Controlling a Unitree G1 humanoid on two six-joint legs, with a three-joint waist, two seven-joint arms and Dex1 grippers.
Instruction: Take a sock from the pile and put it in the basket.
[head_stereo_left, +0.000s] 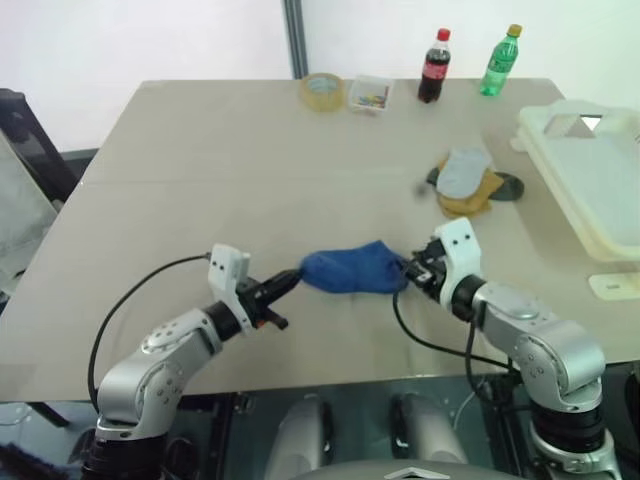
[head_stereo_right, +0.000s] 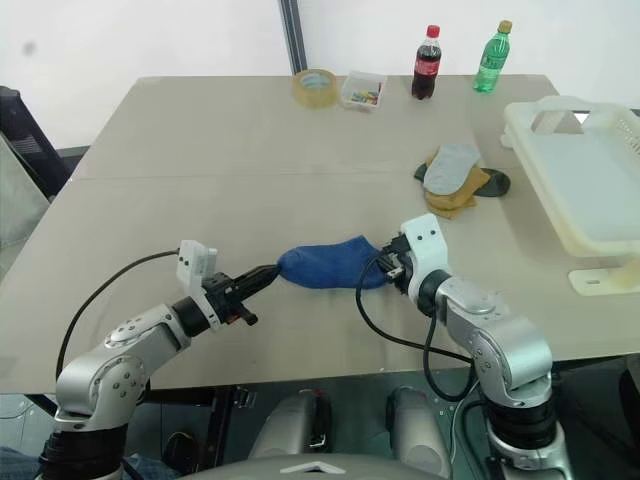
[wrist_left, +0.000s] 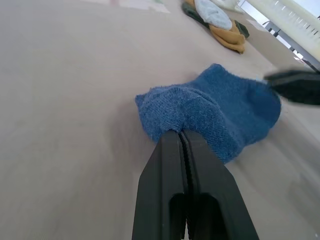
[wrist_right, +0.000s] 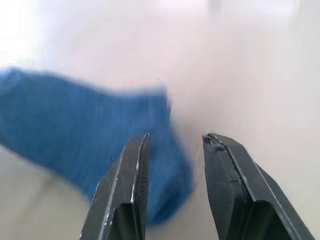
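Note:
The royal-blue sock (head_stereo_left: 352, 270) lies stretched across the near middle of the table. My left gripper (head_stereo_left: 295, 278) is shut on its left end; the left wrist view shows the closed fingertips (wrist_left: 179, 134) pinching a fold of the sock (wrist_left: 220, 110). At the sock's right end my right gripper (head_stereo_left: 412, 268) is open, and in its wrist view the fingers (wrist_right: 132, 170) stand apart with the sock (wrist_right: 75, 130) just ahead. The pile (head_stereo_left: 468, 182) of pale grey, mustard and black socks sits farther back on the right. The cream-white basket (head_stereo_left: 590, 180) stands at the table's right edge.
Along the far edge stand a tape roll (head_stereo_left: 322, 90), a small clear box (head_stereo_left: 369, 93), a cola bottle (head_stereo_left: 434, 66) and a green bottle (head_stereo_left: 501, 61). A small cream piece (head_stereo_left: 612, 285) lies near the basket's front corner.

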